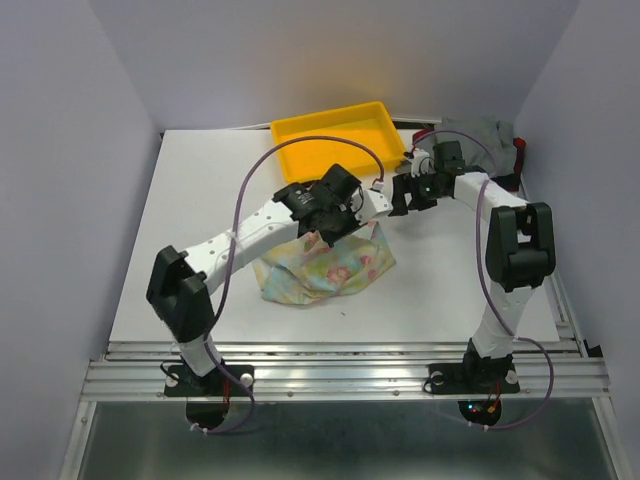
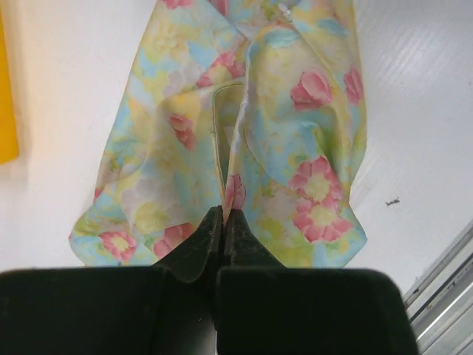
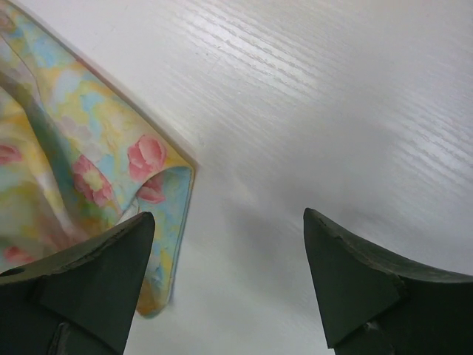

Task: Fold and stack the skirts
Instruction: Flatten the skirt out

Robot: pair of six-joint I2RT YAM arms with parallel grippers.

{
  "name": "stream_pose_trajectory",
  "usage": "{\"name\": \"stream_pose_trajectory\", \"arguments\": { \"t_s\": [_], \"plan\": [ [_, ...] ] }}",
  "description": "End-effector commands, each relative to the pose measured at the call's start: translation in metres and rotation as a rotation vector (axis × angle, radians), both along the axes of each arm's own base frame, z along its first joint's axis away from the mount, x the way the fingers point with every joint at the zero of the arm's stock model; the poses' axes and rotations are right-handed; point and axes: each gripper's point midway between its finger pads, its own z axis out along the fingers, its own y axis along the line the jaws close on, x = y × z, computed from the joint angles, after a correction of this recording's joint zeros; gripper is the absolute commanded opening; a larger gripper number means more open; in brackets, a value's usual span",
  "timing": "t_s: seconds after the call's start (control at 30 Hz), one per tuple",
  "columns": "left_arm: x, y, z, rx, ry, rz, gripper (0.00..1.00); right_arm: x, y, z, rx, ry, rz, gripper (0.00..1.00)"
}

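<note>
Three skirts show from above; the floral skirt (image 1: 325, 268) lies crumpled near the middle of the white surface (image 1: 200, 200), on the near side of the yellow tray (image 1: 300, 127) and apart from it; the grey skirt (image 1: 492, 130) and the plaid skirt (image 1: 518, 155) are heaped together at the far right corner, behind the right arm, the plaid showing only as a red sliver.

The left tool (image 1: 350, 215) hangs over the far edge of the floral skirt; in its wrist view the left tool (image 2: 223, 218) has its two fingers pressed together with a fold of the floral skirt (image 2: 310, 170) pinched between them, the cloth spreading away from the tips in loose ridges.

The right tool (image 1: 402, 195) sits just right of the left one; its wrist view shows the right tool (image 3: 228, 216) spread wide and holding nothing, bare surface (image 3: 332, 111) between the fingers, and a corner of the floral skirt (image 3: 96, 163) beside the left finger; whether they touch I cannot tell.
</note>
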Motion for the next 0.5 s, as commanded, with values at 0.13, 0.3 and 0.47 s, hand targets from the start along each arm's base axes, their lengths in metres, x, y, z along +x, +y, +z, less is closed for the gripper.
{"name": "stream_pose_trajectory", "arguments": {
  "t_s": [0.13,0.3,0.47],
  "plan": [
    [-0.060,0.028,0.167,-0.284,-0.407,-0.397,0.00,0.019,0.008,0.052,0.029,-0.210,0.116,0.88],
    [-0.073,0.046,0.178,-0.261,-0.446,-0.432,0.00,0.008,0.025,0.068,0.120,-0.232,0.244,0.88],
    [-0.080,0.054,0.193,-0.303,-0.501,-0.428,0.00,-0.014,0.040,0.075,0.207,-0.189,0.312,0.86]
  ]
}}
